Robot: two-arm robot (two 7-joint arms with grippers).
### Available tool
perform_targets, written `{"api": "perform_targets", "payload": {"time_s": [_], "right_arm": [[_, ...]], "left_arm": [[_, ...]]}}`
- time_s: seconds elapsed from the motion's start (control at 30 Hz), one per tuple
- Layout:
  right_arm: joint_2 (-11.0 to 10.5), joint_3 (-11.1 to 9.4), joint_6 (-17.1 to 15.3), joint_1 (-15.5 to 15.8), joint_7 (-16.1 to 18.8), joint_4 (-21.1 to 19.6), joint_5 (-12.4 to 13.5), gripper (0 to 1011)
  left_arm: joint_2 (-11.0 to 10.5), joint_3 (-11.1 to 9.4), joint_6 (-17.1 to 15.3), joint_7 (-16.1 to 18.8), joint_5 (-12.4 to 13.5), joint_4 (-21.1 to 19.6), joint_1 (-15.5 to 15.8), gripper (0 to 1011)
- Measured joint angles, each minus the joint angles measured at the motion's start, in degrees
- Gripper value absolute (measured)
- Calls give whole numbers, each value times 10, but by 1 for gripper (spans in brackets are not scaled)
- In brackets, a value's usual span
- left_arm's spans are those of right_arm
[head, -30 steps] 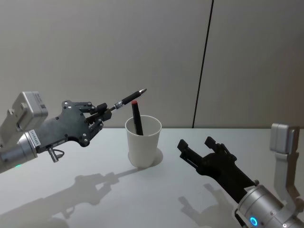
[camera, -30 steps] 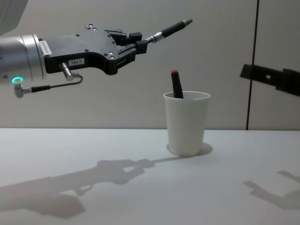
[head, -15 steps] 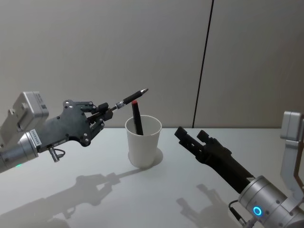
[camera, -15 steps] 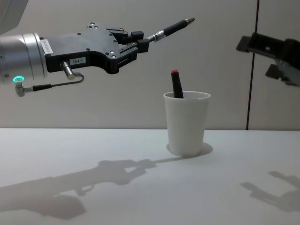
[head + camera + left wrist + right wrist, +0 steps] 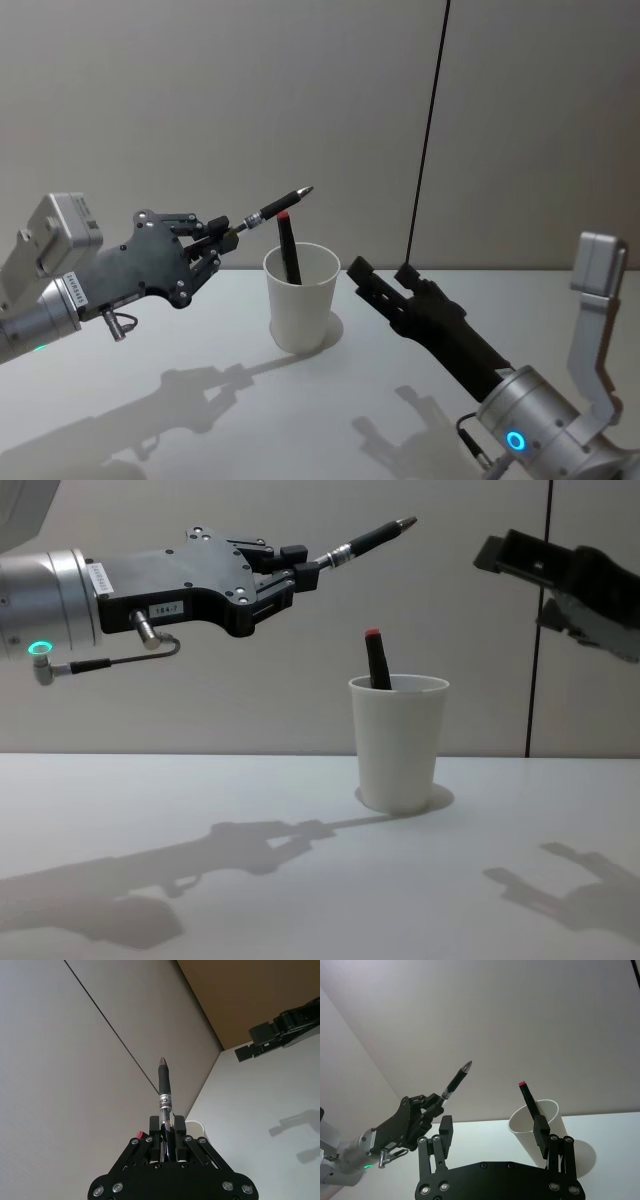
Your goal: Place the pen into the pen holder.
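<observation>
Pen [image 5: 270, 210] clamped in left pincer [image 5: 222, 234], tip raised near pen holder [image 5: 300, 315], right pincer [image 5: 382, 272] spread, empty

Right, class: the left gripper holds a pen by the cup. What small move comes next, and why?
Probably the open right gripper should ease toward the pen at its free tip. The left gripper clamps its lower end, slanting it upward above the pen holder, so it cannot drop in as held.

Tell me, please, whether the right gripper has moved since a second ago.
Yes. The right gripper has advanced up and leftward, closing on the pen holder; the left gripper holds the pen much as before.
</observation>
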State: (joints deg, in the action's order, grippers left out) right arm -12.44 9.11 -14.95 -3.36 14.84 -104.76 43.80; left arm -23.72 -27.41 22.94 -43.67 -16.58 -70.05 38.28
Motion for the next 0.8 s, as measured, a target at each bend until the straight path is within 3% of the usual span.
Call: {"api": "perform_targets", "payload": {"time_s": [0.4,0.8], "right_arm": [[31,32,16,-13,-20,18,-6,1001],[63,49,-4,-28,-42,31,21,1001]], "left_arm": [[0,0,0,0,0,0,0,174],[0,0,0,0,0,0,0,174]]}}
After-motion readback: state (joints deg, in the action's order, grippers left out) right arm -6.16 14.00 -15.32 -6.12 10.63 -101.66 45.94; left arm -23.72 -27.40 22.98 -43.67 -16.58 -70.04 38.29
